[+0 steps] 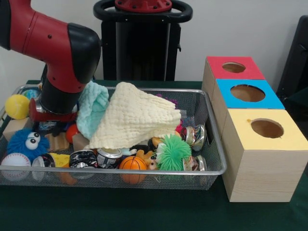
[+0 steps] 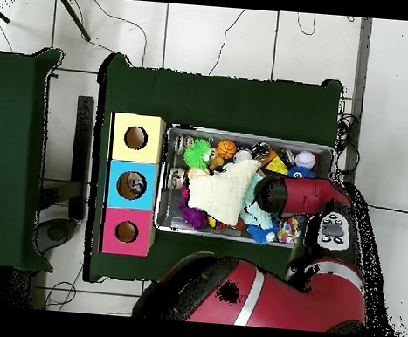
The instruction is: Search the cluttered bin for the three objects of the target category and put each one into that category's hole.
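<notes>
A wire bin (image 1: 211, 171) holds mixed clutter. A cream cloth (image 1: 134, 118) and a teal cloth (image 1: 94, 108) cover its middle. Along the front lie a baseball (image 1: 14, 163), a small basketball (image 1: 132, 163), a green spiky ball (image 1: 173, 151) and crushed cans (image 1: 108, 156). A yellow ball (image 1: 17, 106) and a blue fuzzy toy with eyes (image 1: 26, 142) sit at the left. My gripper (image 1: 52, 126) is down inside the bin's left part, behind the fuzzy toy and beside the teal cloth. Its tip is hidden by the clutter. In the overhead view the arm (image 2: 297, 198) covers it.
Three wooden boxes stand in a row right of the bin, each with a round hole: red top (image 1: 234, 67), blue top (image 1: 247, 93), yellow top (image 1: 267, 128). Another can (image 1: 195, 134) lies near the bin's right wall. A wooden block (image 1: 17, 126) sits at the far left.
</notes>
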{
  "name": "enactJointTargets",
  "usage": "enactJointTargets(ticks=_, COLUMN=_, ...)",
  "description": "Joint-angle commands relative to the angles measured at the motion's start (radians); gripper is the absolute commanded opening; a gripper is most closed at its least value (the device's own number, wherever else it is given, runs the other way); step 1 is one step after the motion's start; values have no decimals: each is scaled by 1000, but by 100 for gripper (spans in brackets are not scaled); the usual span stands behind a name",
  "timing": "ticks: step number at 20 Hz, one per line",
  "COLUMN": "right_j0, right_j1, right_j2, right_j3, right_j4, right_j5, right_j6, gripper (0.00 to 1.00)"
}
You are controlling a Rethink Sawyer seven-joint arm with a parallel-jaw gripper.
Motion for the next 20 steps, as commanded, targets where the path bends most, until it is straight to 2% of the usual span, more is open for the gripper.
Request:
enactJointTargets(ticks=1, right_j0=-16, right_j1=143, right_j2=-10, right_j3=20, right_j4=1, right_j5=220, right_j6=54, gripper=100)
enactJointTargets(ticks=13, right_j0=-43, right_j1=133, right_j2=21, right_j3=26, right_j4=13, right_j5=290, right_j6=-20, gripper=100)
enactJointTargets(ticks=20, right_j0=-48, right_j1=101, right_j2=29, right_j3=27, right_j4=20, right_j5=410, right_j6=-109, gripper=100)
